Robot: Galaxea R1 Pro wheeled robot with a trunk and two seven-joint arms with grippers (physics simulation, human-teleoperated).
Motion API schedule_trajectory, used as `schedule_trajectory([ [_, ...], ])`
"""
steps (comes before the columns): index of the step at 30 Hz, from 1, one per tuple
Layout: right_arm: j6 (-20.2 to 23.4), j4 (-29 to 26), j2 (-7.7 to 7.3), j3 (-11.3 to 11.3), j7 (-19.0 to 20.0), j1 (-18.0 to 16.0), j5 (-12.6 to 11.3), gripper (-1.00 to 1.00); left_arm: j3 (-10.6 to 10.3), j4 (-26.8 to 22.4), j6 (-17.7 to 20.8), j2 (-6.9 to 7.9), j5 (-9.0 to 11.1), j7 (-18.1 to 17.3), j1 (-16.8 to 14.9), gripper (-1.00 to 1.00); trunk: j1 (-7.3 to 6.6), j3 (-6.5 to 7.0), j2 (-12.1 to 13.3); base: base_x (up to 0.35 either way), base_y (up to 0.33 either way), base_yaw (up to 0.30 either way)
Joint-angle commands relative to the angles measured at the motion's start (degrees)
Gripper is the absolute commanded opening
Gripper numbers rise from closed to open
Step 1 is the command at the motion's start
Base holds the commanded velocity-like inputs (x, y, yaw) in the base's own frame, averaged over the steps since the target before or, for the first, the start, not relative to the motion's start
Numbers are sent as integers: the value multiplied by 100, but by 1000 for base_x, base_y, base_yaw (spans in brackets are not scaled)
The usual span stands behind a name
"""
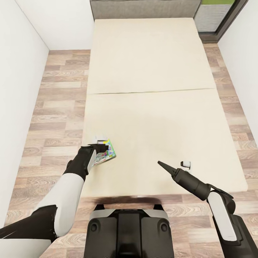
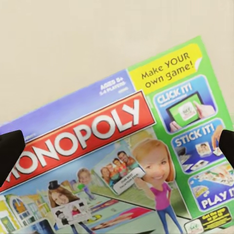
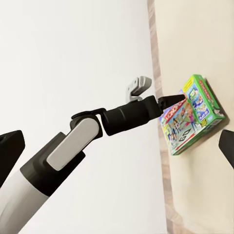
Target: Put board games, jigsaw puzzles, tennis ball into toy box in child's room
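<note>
A green-edged Monopoly board game (image 1: 107, 153) lies on the beige mattress of the bed (image 1: 154, 107), near its front left corner. My left gripper (image 1: 102, 145) hovers right over it, open; in the left wrist view the box lid (image 2: 122, 146) spans the gap between the two black fingertips (image 2: 9, 151). The right wrist view shows that left gripper (image 3: 165, 101) touching or nearly touching the box (image 3: 192, 114) at its top edge. My right gripper (image 1: 160, 164) is open above the front right part of the mattress, holding nothing. The table and toy box are out of view.
A grey headboard (image 1: 143, 9) closes the bed's far end, with a dark-framed window (image 1: 218, 18) beside it. White walls (image 1: 18, 89) stand on both sides, with strips of wood-plank floor (image 1: 61, 107) between them and the bed. My base (image 1: 128, 229) is at the foot of the bed.
</note>
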Motion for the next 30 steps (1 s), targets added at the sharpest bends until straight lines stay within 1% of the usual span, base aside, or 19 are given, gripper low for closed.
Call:
schedule_trajectory([
  [1,32,-1,-1,-5,6,-2,-16,100,26,-8,24,-8,-30,-14,-1,100,3,-16,-9,0,0,0],
  [5,32,-1,-4,-6,7,-2,-15,100,29,-6,6,-3,-30,-12,1,100,3,-53,-9,0,0,0],
  [10,31,-1,-2,-1,4,-2,-15,100,59,0,-141,11,-15,30,-6,100,3,-84,-9,0,0,0],
  [19,31,-1,-3,-4,-1,-2,-15,100,44,-22,-141,-1,-24,42,-43,100,3,-94,-9,0,0,0],
  [24,31,4,-1,-2,1,-2,-15,100,39,-174,-131,-35,-21,25,-58,100,3,-95,-9,0,0,0],
  [28,31,7,-1,-2,4,-2,-15,100,39,-263,-109,-29,-12,0,-160,100,3,-95,-9,0,0,0],
  [30,31,7,-1,0,-2,-2,-15,100,43,-285,-76,-24,-9,-15,-272,100,3,-95,-9,0,0,0],
])
